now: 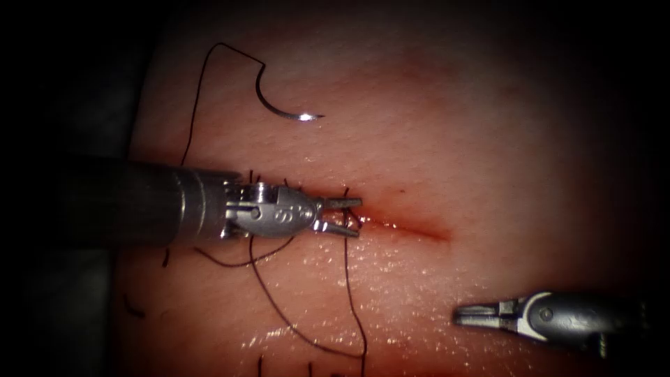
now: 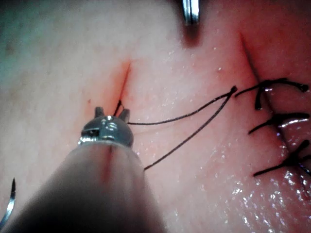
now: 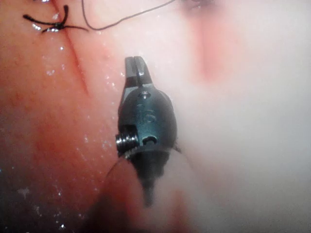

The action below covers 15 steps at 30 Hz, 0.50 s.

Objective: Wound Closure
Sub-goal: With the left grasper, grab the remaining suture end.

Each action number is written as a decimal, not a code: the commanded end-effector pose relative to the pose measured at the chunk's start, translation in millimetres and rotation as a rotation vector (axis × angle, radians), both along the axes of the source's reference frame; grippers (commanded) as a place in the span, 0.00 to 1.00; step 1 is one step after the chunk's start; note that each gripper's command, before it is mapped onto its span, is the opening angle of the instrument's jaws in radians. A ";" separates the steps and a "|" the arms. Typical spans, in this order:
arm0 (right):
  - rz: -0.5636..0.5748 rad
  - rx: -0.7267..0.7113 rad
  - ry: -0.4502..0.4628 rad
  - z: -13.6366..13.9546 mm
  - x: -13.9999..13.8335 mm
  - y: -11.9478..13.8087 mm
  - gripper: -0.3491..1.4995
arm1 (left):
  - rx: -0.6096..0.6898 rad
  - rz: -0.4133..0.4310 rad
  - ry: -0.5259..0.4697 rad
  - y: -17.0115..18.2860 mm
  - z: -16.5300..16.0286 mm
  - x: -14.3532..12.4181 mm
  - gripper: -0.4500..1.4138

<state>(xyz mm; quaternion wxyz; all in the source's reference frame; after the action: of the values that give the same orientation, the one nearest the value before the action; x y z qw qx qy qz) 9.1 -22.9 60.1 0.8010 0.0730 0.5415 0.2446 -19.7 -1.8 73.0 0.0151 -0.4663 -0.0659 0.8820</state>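
Needle (image 1: 283,106): lies free on the tissue (image 1: 488,139), well above the cut (image 1: 408,227), not in the tissue, held by neither tool.
Thread (image 1: 307,335): runs from the needle's blunt end down past the left tool, then loops below the cut.
Left tool (image 1: 344,215): jaws apart at the cut's left end, a strand of thread between them; gripping nothing.
Right tool (image 1: 466,315): jaws together, empty, well below and right of the cut.
Stitches (image 2: 279,121): 3 tied along a second cut, in the left wrist view.
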 end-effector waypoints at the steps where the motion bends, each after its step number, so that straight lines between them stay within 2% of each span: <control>1: 0.000 0.002 0.002 0.5 0.7 -0.4 0.13 | -0.002 0.001 0.000 -0.2 0.5 -0.6 0.14; 4: 0.000 0.002 0.003 0.6 0.9 -0.3 0.13 | 0.004 0.000 0.002 -0.3 0.4 -0.6 0.04; 5: -0.001 0.002 0.005 0.6 1.0 -0.3 0.13 | 0.005 0.000 0.002 -0.3 0.3 -0.5 0.07; 7: -0.001 0.002 0.005 0.6 1.0 -0.3 0.13 | 0.005 0.001 0.001 -0.3 0.3 -0.5 0.08; 11: -0.002 0.002 0.005 0.6 1.0 -0.3 0.13 | 0.004 -0.001 0.003 -0.5 -0.1 -0.8 0.19; 15: -0.002 0.002 0.005 0.5 1.0 -0.3 0.13 | 0.004 -0.004 0.005 -0.6 -0.3 -1.2 0.19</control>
<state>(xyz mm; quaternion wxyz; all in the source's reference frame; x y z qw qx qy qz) 9.5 -22.8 60.2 0.8002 0.0740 0.5426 0.2446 -20.3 -2.4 72.2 0.0184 -0.4638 -0.0670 0.8832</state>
